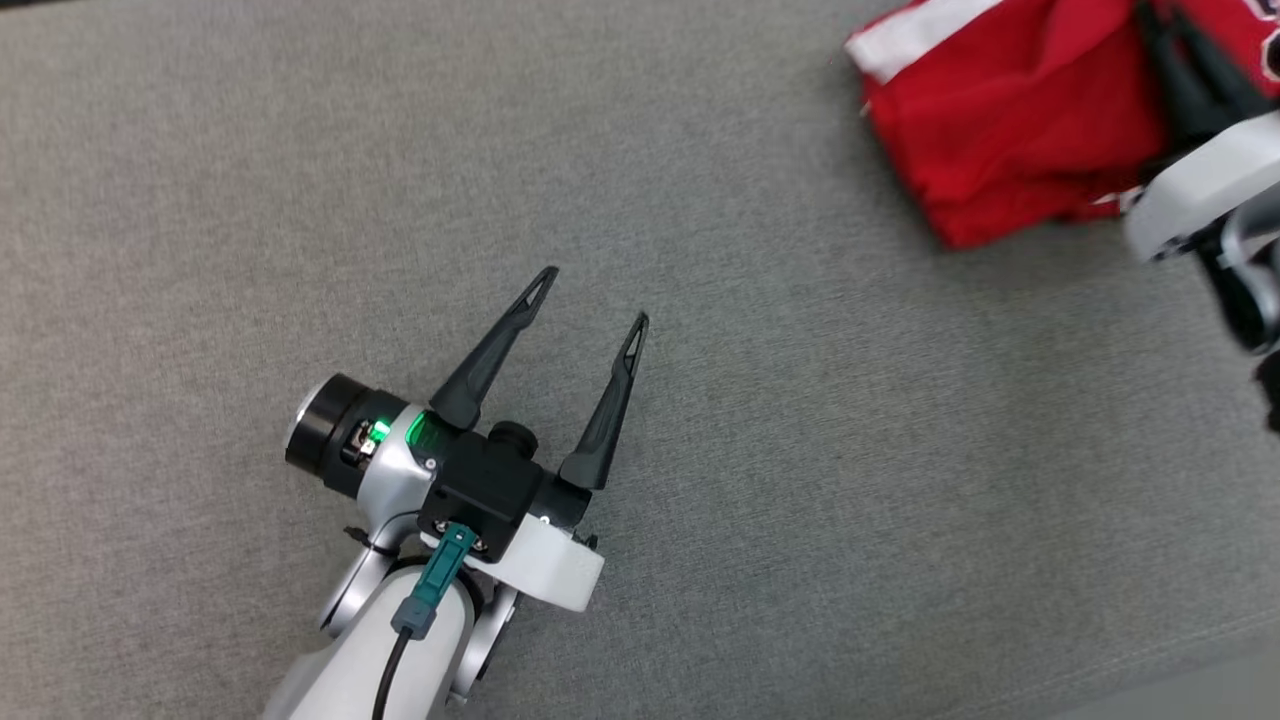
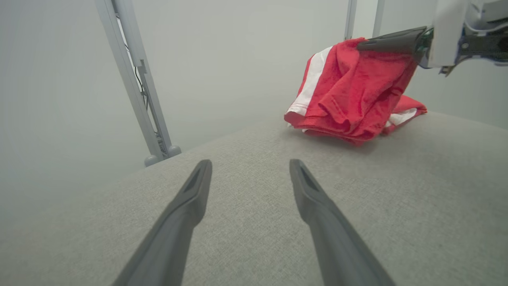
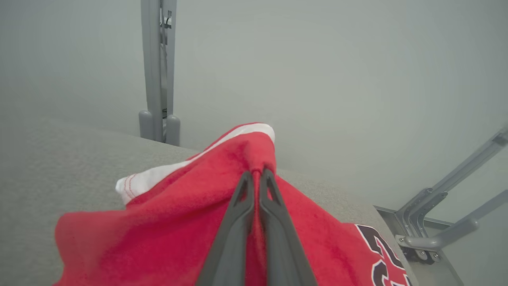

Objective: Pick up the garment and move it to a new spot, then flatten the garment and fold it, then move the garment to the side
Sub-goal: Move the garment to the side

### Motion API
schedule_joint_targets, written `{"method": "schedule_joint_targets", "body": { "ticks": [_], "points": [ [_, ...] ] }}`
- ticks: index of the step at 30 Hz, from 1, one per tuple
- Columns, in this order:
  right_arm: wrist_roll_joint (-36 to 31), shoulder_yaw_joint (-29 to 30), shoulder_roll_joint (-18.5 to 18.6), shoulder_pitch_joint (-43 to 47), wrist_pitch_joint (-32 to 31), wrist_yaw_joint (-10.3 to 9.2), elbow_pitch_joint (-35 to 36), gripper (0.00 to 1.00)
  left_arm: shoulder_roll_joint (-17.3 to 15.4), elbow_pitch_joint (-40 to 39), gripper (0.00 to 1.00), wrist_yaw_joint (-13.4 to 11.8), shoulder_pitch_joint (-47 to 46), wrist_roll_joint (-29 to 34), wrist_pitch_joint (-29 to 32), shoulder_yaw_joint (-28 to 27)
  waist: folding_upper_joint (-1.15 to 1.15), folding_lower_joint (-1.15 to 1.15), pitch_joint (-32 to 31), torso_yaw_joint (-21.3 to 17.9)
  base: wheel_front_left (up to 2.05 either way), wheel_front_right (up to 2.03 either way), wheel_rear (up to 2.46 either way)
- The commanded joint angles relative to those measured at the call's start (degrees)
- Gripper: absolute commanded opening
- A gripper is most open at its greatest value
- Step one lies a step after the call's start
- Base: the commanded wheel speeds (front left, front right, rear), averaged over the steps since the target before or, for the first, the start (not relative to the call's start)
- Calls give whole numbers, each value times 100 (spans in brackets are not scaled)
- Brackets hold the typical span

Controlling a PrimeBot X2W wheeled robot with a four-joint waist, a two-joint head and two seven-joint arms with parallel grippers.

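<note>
The garment is a red jersey with white trim and dark lettering, bunched at the far right of the grey table. My right gripper is shut on a fold of the garment and lifts part of it off the surface. From the left wrist view that garment hangs from the right gripper, with its lower folds resting on the table. My left gripper stands open over bare table at the lower left, well apart from the cloth, with nothing between its fingers.
The grey fabric-covered table spreads across the head view. Grey metal frame posts rise beyond its far edge, and a metal bracket sits off the table's corner.
</note>
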State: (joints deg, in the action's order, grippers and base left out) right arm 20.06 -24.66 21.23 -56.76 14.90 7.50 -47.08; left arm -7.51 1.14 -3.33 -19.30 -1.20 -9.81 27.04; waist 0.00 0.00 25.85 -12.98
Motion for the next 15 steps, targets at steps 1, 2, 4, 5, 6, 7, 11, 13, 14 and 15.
{"method": "schedule_joint_targets", "body": {
  "ticks": [1, 2, 4, 5, 6, 7, 11, 13, 14, 15],
  "points": [
    [-72, 204, 149, -115, 42, -2, -58, 0, -43, -123, 100, 27, -144, 70, 50, 5, 0, 0, 277, 92, 0, 0, 0],
    [-119, 350, 209, -145, 41, -2, -99, 0, -47, -202, 100, 32, -173, 96, 82, 20, 0, 0, 340, 94, 0, 0, 0],
    [-217, 680, 319, -192, 42, -2, -166, 0, -58, -341, 100, 40, -212, 80, 140, 39, 0, 0, 461, 92, 0, 0, 0],
    [-279, 838, 364, -202, 41, -2, -218, 0, -75, -397, 100, 51, -241, 87, 164, 45, 0, 0, 513, 87, 0, 0, 0],
    [-378, 978, 402, -204, 42, -2, -263, 0, -90, -449, 100, 59, -269, 99, 194, 50, 0, 0, 565, 80, 0, 0, 0],
    [-471, 1125, 424, -195, 42, -2, -311, 0, -103, -499, 100, 74, -288, 106, 213, 58, 0, 0, 613, 71, 0, 0, 0],
    [-755, 1580, 466, -192, 42, -3, -403, 0, -151, -605, 100, 86, -311, 132, 303, 104, 0, 0, 757, 50, 0, 0, 0],
    [-960, 1870, 456, -179, 42, -3, -459, 0, -174, -659, 100, 92, -339, 161, 339, 122, 0, 0, 827, 42, 0, 0, 0],
    [-1049, 2029, 459, -174, 42, -3, -472, 0, -178, -682, 100, 91, -345, 164, 360, 131, 0, 0, 855, 42, 0, 0, 0],
    [-1169, 2170, 474, -173, 42, -3, -471, 0, -186, -692, 100, 91, -349, 169, 361, 140, 0, 0, 880, 43, 0, 0, 0]
  ]
}}
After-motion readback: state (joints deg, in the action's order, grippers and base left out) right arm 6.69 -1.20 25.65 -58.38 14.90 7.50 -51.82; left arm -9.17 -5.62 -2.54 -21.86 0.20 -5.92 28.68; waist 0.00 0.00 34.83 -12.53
